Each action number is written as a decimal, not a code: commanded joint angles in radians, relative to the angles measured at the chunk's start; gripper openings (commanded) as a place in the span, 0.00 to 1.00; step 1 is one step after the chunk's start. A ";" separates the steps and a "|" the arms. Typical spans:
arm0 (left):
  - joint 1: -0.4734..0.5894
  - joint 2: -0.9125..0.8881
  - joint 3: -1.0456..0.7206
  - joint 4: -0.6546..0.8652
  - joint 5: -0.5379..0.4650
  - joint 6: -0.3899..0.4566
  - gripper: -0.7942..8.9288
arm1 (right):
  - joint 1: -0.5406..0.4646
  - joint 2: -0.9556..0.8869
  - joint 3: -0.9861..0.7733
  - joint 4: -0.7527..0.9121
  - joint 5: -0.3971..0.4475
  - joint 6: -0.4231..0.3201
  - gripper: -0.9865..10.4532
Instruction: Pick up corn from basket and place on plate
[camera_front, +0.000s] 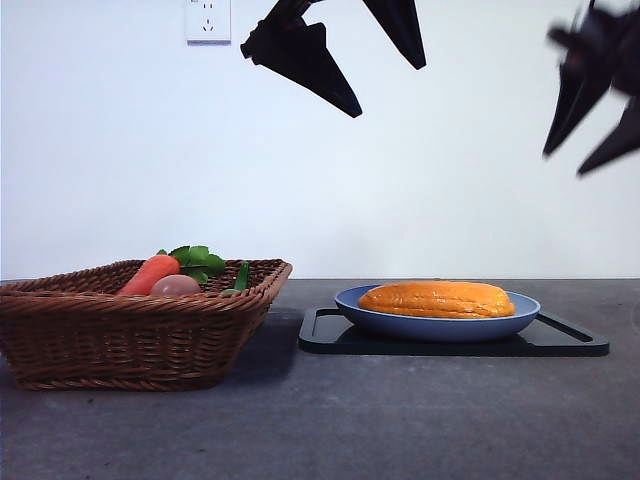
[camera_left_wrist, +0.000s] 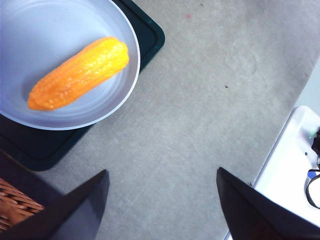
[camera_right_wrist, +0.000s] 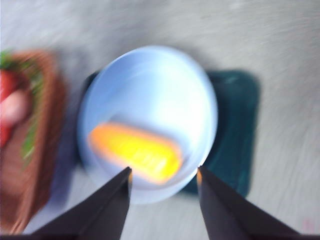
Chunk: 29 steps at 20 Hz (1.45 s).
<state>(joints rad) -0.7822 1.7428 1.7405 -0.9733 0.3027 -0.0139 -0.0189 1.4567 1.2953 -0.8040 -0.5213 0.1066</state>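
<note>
The orange-yellow corn lies on its side in the blue plate, right of the wicker basket. My left gripper hangs open high above the gap between basket and plate, holding nothing. Its wrist view shows the corn in the plate and a corner of the basket, beyond the gripper. My right gripper, blurred, hangs open high at the right. Its blurred wrist view looks down past the gripper on the corn, plate and basket.
The plate rests on a flat black tray. In the basket lie a carrot with green leaves and a small tan egg-shaped item. A white device sits at the table's edge in the left wrist view.
</note>
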 joint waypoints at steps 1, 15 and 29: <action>-0.009 0.013 0.028 0.004 0.000 0.006 0.41 | 0.040 -0.096 0.021 -0.117 -0.002 -0.094 0.28; -0.010 0.013 0.028 -0.007 0.001 0.005 0.09 | 0.218 -0.320 -0.048 -0.394 -0.002 -0.248 0.09; 0.039 0.002 0.028 0.420 -0.052 0.095 0.09 | 0.193 -0.321 -0.048 -0.384 -0.002 -0.219 0.09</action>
<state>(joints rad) -0.7410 1.7401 1.7420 -0.5575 0.2565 0.0639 0.1738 1.1275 1.2377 -1.1938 -0.5213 -0.1226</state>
